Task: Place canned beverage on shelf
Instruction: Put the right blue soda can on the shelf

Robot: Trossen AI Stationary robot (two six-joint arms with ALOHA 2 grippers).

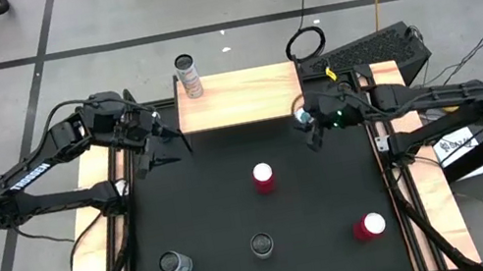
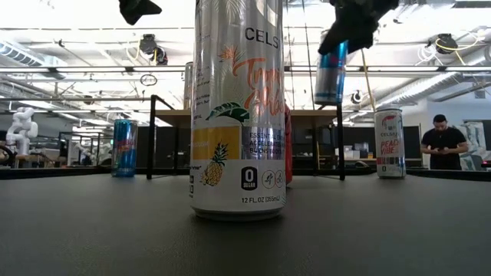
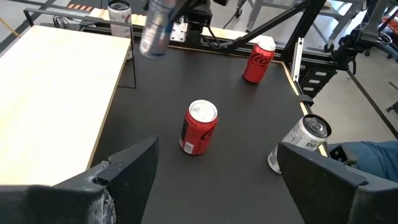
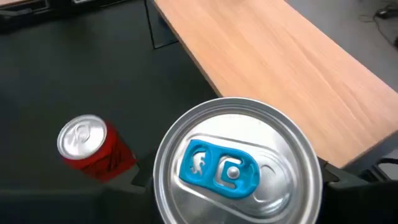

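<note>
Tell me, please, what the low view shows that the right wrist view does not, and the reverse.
Only the low view shows the Celsius can close up, a person in the room behind, and the blue can's side as it hangs in the right pincer. Only the right wrist view shows that can's lid with its blue tab. Both show the shelf.

High view: overhead, straight down; low view: tabletop height, close behind a tall can [image 2: 239, 107]; wrist views: angled down, both showing the shelf [image 3: 56, 93] edge.
</note>
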